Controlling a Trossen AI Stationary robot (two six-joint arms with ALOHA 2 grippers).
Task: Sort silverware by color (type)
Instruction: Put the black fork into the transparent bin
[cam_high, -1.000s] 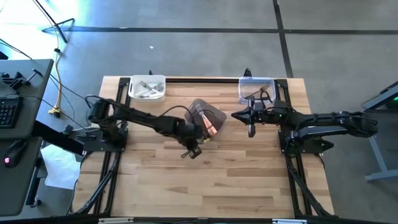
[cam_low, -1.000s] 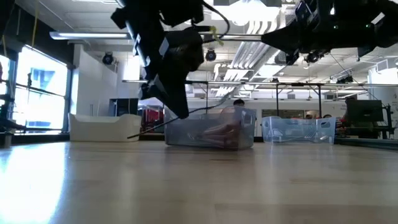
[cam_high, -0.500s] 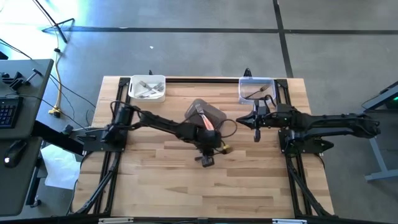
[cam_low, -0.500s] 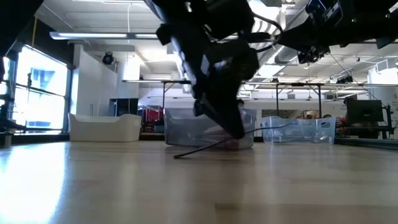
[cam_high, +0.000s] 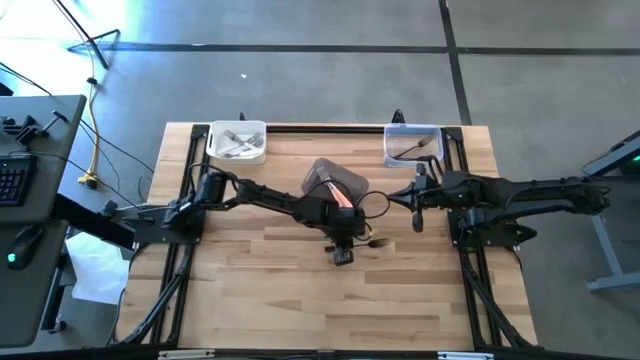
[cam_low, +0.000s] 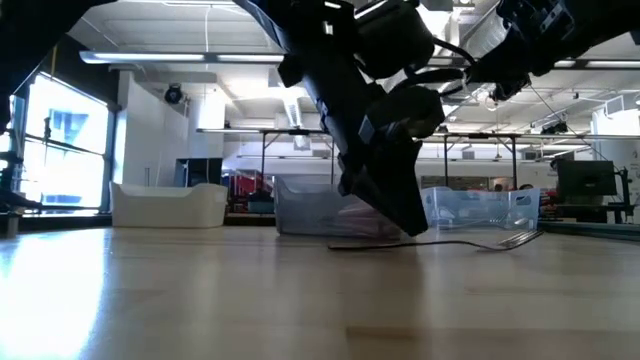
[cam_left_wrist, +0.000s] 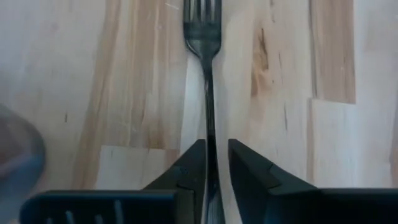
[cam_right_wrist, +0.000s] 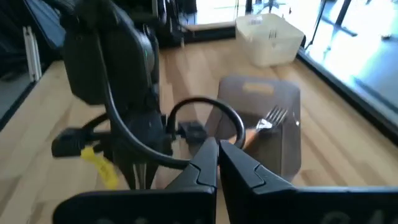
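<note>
Dark fork lies flat on the table, just right of centre in the high view, tines toward the right edge. Left gripper sits low over its handle, fingers slightly apart with the handle between them; whether they still pinch it cannot be told. Just above, a smoky tub holds an orange-handled fork. Right gripper, fingers together and empty, hovers right of centre. White tub upper left, clear tub upper right, each with forks.

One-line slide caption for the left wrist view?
Left gripper straddles the dark fork lying on the wooden table.
</note>
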